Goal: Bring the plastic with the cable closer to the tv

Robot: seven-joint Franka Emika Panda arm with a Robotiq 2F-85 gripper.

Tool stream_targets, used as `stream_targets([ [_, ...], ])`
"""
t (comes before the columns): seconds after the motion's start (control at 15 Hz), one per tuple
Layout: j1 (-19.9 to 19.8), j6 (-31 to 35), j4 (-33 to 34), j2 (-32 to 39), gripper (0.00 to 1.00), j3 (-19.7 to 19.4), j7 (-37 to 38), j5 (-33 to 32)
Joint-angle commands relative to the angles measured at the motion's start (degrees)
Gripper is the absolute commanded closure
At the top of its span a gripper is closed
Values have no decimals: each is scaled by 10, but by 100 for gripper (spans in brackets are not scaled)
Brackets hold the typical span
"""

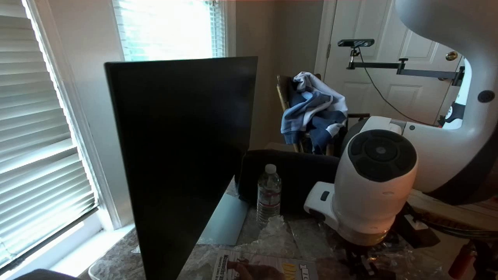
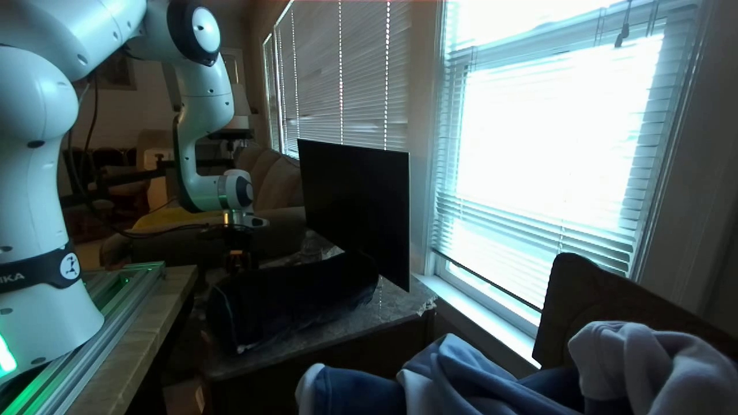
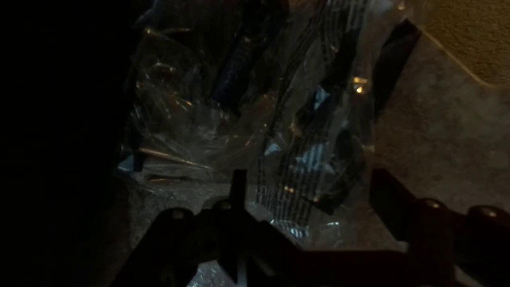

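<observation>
Wrist view, jaws spread, pointing down over plastic

The thin black tv is standing upright at left in an exterior view; the clear, crinkled plastic, showing dark contents, is lying near right.

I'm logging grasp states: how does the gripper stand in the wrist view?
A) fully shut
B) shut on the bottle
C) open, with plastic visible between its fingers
C: the gripper has its fingertips apart, and clear plastic shows in the gap.
</observation>
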Motion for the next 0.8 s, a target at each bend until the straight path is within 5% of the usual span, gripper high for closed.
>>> stream_targets([
  [0.0,24,7,20,17,51,-17,-5,19],
  [0.47,36,2,26,8,99,-19,-8,24],
  [0.73,47,2,27,-7,100,-22,-2,22],
])
